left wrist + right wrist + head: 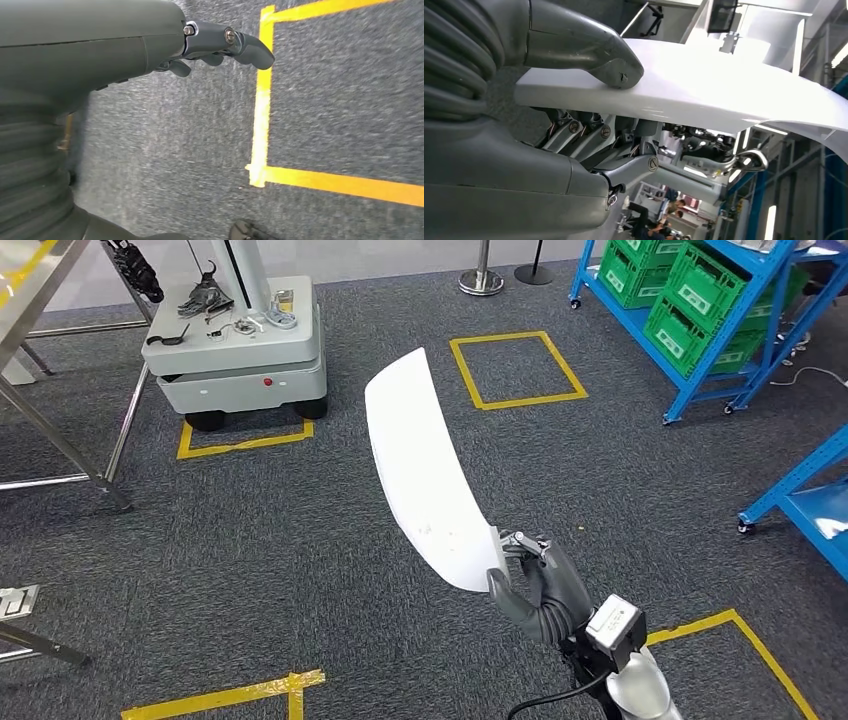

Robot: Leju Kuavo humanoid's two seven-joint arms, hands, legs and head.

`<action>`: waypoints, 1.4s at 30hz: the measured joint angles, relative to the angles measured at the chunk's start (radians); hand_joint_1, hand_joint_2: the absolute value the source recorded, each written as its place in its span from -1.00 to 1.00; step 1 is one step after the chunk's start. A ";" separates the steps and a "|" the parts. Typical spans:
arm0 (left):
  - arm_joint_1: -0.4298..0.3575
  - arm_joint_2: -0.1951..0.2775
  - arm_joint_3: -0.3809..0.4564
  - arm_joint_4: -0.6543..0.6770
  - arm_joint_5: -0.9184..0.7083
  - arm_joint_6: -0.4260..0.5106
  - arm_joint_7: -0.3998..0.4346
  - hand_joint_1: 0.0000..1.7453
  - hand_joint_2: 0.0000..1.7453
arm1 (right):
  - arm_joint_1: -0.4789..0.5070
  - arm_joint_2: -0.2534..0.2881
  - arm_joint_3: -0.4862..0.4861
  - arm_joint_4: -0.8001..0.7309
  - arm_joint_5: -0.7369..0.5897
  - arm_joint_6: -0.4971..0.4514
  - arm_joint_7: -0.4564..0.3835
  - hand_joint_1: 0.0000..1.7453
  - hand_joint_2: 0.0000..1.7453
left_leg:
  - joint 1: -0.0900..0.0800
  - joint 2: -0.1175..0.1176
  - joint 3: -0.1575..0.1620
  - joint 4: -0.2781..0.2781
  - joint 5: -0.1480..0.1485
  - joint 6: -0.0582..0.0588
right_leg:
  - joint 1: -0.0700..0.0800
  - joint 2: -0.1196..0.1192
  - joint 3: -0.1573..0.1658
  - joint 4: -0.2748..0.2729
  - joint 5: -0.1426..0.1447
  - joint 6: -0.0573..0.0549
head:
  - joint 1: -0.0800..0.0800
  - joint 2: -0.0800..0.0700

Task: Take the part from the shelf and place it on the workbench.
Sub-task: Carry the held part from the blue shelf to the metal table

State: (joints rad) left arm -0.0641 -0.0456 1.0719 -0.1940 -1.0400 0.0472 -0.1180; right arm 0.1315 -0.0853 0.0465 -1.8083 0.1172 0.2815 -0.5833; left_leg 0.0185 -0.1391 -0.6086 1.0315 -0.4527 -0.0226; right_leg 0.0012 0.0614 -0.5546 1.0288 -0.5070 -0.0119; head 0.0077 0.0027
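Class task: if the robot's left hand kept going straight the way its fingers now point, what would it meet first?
Probably the grey carpet. The left hand hangs empty above the floor, fingers aimed toward the yellow floor tape; depth is unclear.

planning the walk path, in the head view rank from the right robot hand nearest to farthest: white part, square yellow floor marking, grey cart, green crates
1. white part, held by the right robot hand
2. square yellow floor marking, ahead
3. grey cart at far left and green crates at far right: too close to call

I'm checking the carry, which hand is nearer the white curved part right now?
Right. The right hand grips the white curved part at its near end. The left hand hangs over the grey carpet, holding nothing.
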 joint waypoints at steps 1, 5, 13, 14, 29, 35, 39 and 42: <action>0.001 0.002 0.003 0.000 0.005 -0.002 -0.012 -1.00 1.00 | -0.002 0.000 0.000 0.001 0.000 0.000 -0.004 1.00 1.00 | 0.001 -0.004 -0.002 -0.002 0.002 -0.003 | 0.001 -0.004 0.000 0.000 0.001 -0.002 | 0.000 0.000; 0.001 0.018 0.020 0.001 0.029 -0.011 -0.070 -1.00 1.00 | -0.038 0.009 0.004 0.033 0.001 -0.004 -0.018 1.00 1.00 | -0.001 0.074 -0.067 0.126 -0.069 -0.023 | -0.001 -0.072 0.004 -0.025 0.018 -0.031 | -0.003 0.000; -0.004 0.019 0.042 0.002 0.027 0.008 0.087 -1.00 1.00 | -0.137 0.021 0.042 0.095 0.015 -0.050 0.037 1.00 1.00 | 0.000 0.189 0.020 0.013 -0.029 -0.007 | 0.002 -0.205 0.004 0.002 -0.003 0.001 | 0.000 0.000; -0.002 0.015 0.047 0.002 0.033 0.010 0.090 -1.00 1.00 | -0.139 0.019 0.042 0.094 0.017 -0.047 0.042 1.00 1.00 | 0.000 0.177 0.018 0.012 -0.027 -0.001 | -0.001 -0.201 0.006 0.004 -0.006 0.007 | 0.001 0.000; -0.010 -0.060 0.082 0.005 0.050 -0.013 0.021 -1.00 1.00 | -0.155 -0.018 0.044 0.050 0.057 0.017 0.109 1.00 1.00 | 0.007 -0.014 -0.009 0.004 0.002 -0.006 | 0.004 -0.009 -0.009 -0.006 0.016 -0.016 | 0.011 0.000; -0.024 -0.064 0.083 0.006 0.058 -0.032 -0.032 -1.00 1.00 | -0.160 -0.020 0.050 0.032 0.085 0.003 0.123 1.00 1.00 | -0.001 0.129 -0.122 0.240 -0.126 -0.025 | 0.000 -0.098 0.000 -0.030 0.027 -0.033 | 0.005 0.000; -0.020 -0.066 0.083 0.007 0.057 -0.030 -0.016 -1.00 1.00 | -0.161 -0.025 0.049 0.017 0.083 -0.007 0.122 1.00 1.00 | 0.002 0.171 -0.044 0.128 -0.058 -0.036 | -0.004 -0.152 -0.001 -0.016 0.016 -0.023 | 0.005 0.000; -0.020 -0.073 0.086 0.007 0.060 -0.017 0.015 -1.00 1.00 | -0.172 -0.034 0.041 0.007 0.070 -0.003 0.129 1.00 1.00 | -0.005 0.215 0.016 0.013 -0.029 -0.016 | 0.003 -0.183 -0.002 0.002 0.004 -0.004 | 0.007 0.000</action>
State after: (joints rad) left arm -0.0843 -0.1187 1.1576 -0.1866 -0.9802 0.0304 -0.1025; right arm -0.0403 -0.1197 0.0877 -1.8015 0.1874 0.2784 -0.4542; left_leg 0.0136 0.0759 -0.5922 1.0447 -0.4816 -0.0388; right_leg 0.0044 -0.1211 -0.5568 1.0309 -0.5027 -0.0163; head 0.0143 0.0027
